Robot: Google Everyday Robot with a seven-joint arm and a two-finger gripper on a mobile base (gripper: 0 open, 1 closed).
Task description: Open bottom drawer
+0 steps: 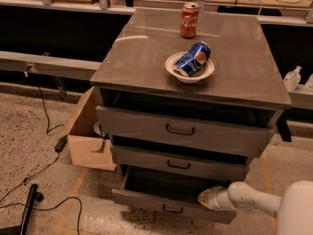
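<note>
The grey cabinet has three drawers. The bottom drawer (pixel 146 201) is the lowest and slimmest; it stands pulled out further than the two above, with its dark inside showing and a small black loop handle (pixel 173 209) on its front. My gripper (pixel 206 198) comes in from the lower right on a white arm and rests at the right part of the bottom drawer's top edge.
The top drawer (pixel 181 129) and middle drawer (pixel 179 163) stand slightly out. A red soda can (pixel 189 20) and a white bowl (pixel 208 72) holding a blue Pepsi can (pixel 192 58) sit on the cabinet top. An open cardboard box (pixel 87 141) and cables lie at the left.
</note>
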